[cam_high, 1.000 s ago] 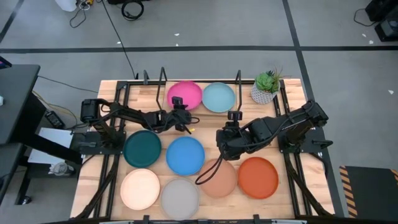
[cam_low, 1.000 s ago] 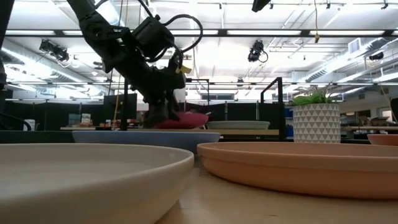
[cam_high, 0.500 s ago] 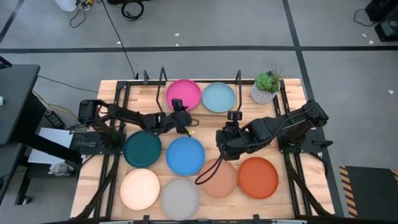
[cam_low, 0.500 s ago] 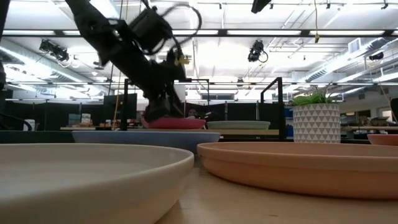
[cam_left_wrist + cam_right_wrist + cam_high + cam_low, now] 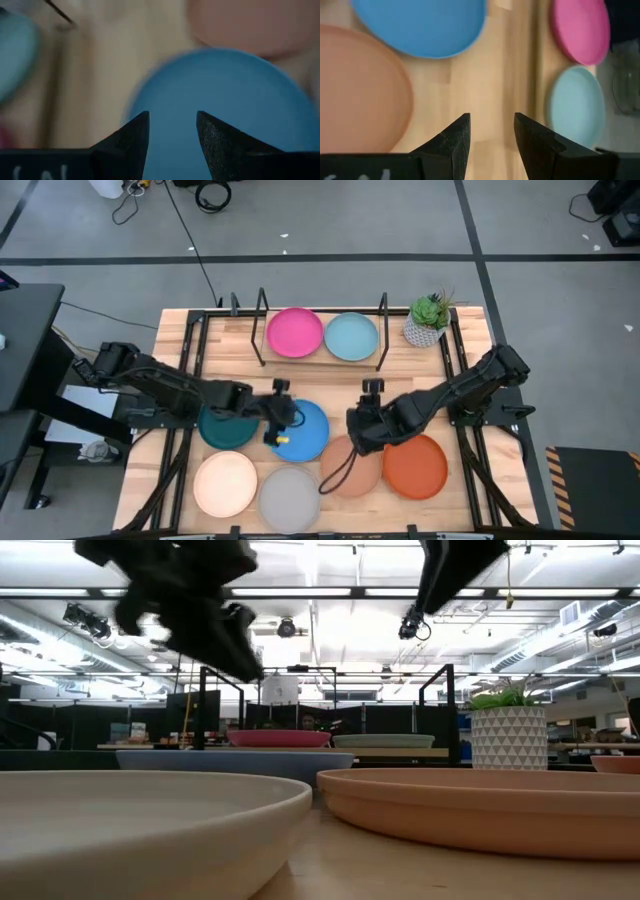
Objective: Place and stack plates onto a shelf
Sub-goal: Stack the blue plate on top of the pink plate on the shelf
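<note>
My left gripper [image 5: 283, 423] hangs open above the left part of the blue plate [image 5: 305, 432]; in its wrist view the open fingers [image 5: 172, 120] frame that plate [image 5: 225, 95]. My right gripper [image 5: 362, 423] is open too, over bare wood [image 5: 490, 75] between the blue plate and the peach plate [image 5: 352, 468]. The magenta plate [image 5: 295, 333] and the light blue plate [image 5: 351, 337] lie flat side by side on the shelf [image 5: 383, 320] board. Dark teal [image 5: 225, 428], cream [image 5: 225, 483], grey [image 5: 290, 498] and orange-red [image 5: 415, 465] plates lie flat on the table.
A small potted plant [image 5: 428, 320] stands at the far right, beside the shelf. Black uprights [image 5: 262, 310] rise on both sides of the shelf. In the low view the cream [image 5: 140, 820] and peach [image 5: 480, 805] plates fill the foreground.
My left gripper has let go of the magenta plate, which has settled from tilted to flat on the shelf board. The gripper has then pulled back toward the near edge and stands over the blue plate. My right gripper has shifted slightly toward the near edge.
</note>
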`<state>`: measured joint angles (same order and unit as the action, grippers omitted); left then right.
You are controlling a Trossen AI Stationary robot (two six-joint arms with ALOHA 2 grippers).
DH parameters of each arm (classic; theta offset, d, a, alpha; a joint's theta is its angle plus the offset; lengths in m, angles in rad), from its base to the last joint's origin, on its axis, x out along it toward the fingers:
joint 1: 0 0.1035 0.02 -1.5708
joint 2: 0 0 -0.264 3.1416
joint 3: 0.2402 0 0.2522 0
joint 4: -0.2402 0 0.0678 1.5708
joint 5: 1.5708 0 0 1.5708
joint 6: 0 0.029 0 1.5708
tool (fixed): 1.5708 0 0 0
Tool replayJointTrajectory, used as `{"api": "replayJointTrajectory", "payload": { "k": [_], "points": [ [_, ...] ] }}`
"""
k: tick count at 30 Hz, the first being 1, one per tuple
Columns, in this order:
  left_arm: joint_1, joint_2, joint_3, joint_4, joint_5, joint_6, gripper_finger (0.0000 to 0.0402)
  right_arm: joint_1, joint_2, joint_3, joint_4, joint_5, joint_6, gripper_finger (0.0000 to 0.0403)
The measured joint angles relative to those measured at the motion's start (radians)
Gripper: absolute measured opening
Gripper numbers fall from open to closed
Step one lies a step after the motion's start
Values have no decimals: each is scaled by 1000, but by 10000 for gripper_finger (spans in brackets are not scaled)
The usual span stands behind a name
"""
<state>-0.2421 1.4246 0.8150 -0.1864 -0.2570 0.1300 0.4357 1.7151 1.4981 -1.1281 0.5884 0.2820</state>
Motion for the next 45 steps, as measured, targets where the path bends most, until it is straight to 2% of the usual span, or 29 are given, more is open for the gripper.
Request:
{"api": "replayJointTrajectory", "payload": {
  "k": [4, 8, 10, 15, 18, 25, 32, 37, 45],
  "points": [
    [-89, 9, 0, -91, 85, -78, 171, 20, -1, -112, 123, -10, -45, 158],
    [-198, 11, -2, -93, 96, -161, 171, 29, -1, -196, 235, -9, -91, 158],
    [-253, 11, -2, -96, 68, -181, 171, 30, -1, -219, 283, -8, -119, 158],
    [-354, 23, -2, -126, -79, -194, 171, 29, -1, -230, 375, -4, -189, 158],
    [-381, 50, -2, -158, -147, -196, 171, 28, -1, -230, 412, -4, -249, 158],
    [-377, 154, -2, -172, -186, -145, 171, -4, -1, -230, 432, -27, -294, 158],
    [-366, 200, -1, -171, -218, -109, 168, -19, -1, -230, 436, -40, -310, 158],
    [-360, 223, -1, -180, -218, -67, 131, -18, -1, -230, 435, -43, -298, 158],
    [-302, 232, -2, -179, -225, 29, 22, -14, -1, -230, 404, -42, -271, 158]
  ]
}}
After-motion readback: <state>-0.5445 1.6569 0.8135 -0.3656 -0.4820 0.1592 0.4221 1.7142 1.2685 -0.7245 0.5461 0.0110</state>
